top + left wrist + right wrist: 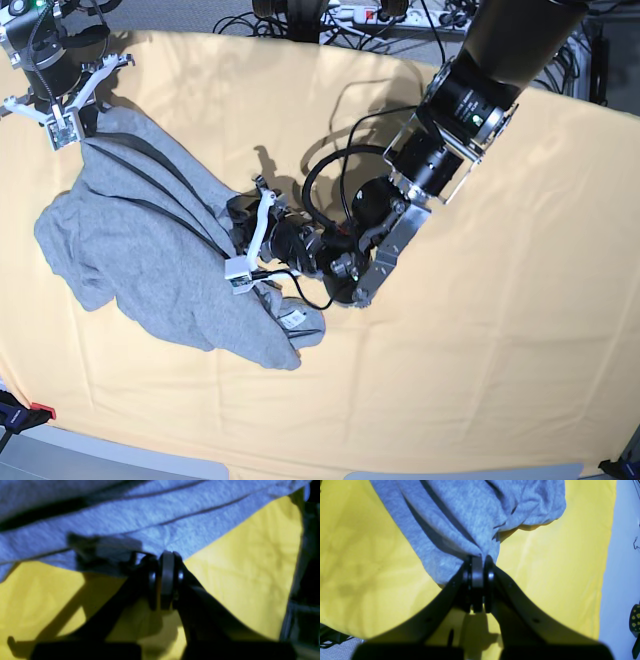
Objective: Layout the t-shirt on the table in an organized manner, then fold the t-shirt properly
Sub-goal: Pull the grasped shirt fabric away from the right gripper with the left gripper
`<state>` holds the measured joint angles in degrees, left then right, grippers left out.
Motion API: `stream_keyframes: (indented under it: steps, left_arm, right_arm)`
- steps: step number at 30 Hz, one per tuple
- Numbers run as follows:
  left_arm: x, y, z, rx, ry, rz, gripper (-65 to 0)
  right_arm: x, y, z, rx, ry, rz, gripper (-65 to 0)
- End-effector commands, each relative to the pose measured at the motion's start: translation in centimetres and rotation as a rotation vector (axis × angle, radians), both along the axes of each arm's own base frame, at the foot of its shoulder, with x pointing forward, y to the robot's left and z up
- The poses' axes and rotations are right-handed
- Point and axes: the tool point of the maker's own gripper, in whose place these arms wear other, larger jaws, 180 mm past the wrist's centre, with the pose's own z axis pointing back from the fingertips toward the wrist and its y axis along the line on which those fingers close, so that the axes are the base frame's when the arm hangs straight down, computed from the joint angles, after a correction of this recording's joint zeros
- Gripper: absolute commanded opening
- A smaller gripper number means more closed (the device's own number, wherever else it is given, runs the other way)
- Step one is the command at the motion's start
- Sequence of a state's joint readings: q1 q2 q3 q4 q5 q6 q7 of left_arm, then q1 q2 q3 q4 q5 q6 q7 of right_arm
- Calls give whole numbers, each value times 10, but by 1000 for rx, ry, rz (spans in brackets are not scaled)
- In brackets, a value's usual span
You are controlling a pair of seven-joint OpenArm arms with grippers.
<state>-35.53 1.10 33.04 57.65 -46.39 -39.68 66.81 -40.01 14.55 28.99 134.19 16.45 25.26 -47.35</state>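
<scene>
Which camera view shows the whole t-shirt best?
The base view: the grey t-shirt lies bunched on the table, with most of its outline visible. Both wrist views show only folds of it close to each gripper.

Heather-grey t-shirt (150, 250) with dark seam lines, pale yellow-orange table (500, 330) cloth, black gripper (480, 585)

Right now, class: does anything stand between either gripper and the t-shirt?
Nothing visible does. The right gripper is shut on a bunched edge of the t-shirt. The left gripper is shut at the shirt's edge, apparently pinching it. Around the shirt there is only the table.
</scene>
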Motion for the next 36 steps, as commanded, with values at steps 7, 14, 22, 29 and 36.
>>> stream_keyframes:
  steps: [7, 14, 22, 29, 36]
  left_arm:
    - [21, 1, 46, 25, -40, -85, -650]
    - [24, -14, 94, -121, -1, -122, -650]
    - [36, -4, 93, -65, -40, -98, -650]
    - [50, 29, 81, -5, -43, -41, -650]
    - [67, 64, 85, -22, -31, 50, -650]
  right_arm:
    - [5, 1, 9, -6, -37, 16, -650]
    - [8, 3, 12, 2, -64, 26, -650]
    - [8, 7, 13, 23, -68, 30, -650]
    - [11, 7, 15, 26, -83, 35, -650]
    - [18, 10, 22, 34, -132, 49, -650]
